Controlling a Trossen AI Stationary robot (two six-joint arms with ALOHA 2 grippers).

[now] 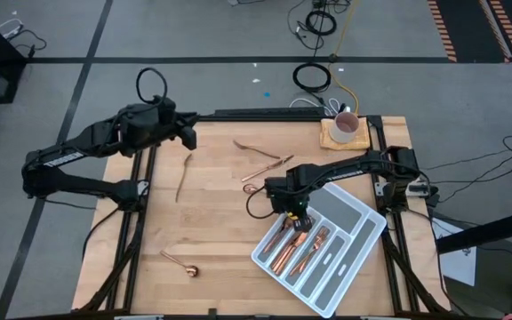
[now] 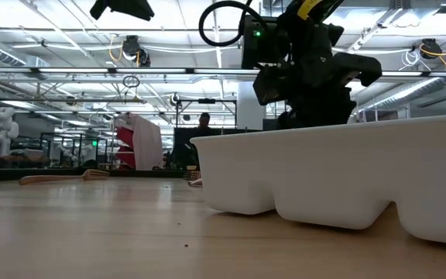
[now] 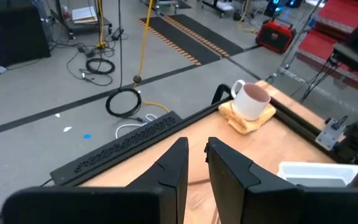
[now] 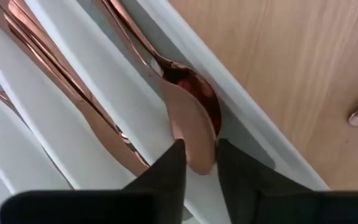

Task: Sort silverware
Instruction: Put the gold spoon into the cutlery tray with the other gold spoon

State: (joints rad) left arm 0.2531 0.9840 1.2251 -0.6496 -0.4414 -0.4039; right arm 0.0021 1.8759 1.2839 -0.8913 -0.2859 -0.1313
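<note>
- my right gripper (image 4: 196, 163) is down in the tray (image 1: 363, 233), in the outermost compartment by the tray's long wall; fingers slightly apart with a copper spoon (image 4: 188, 118) bowl-end between the tips; can't tell if i'm actually pinching it or just touching
- from above, my right wrist covers that spoon; most of the other silverware in the tray (image 1: 293, 245) is in plain view
- low view: tray wall (image 2: 339, 174) blocks all its contents; one piece (image 2: 60, 178) lies flat far off on the wood
- my left gripper (image 3: 196, 163) hovers over the table's far left edge; fingers a narrow gap apart, nothing between them
- loose pieces on the wood table (image 1: 212, 222): spoon (image 1: 180, 262) near the front left; a long piece (image 1: 183, 176) mid-left; two pieces close together near centre; types hard to read
- mug (image 1: 346, 125) on a coaster at the far right corner
- beyond: grey floor, cable coils, striped tape; open workshop with ceiling lights in the low view
</note>
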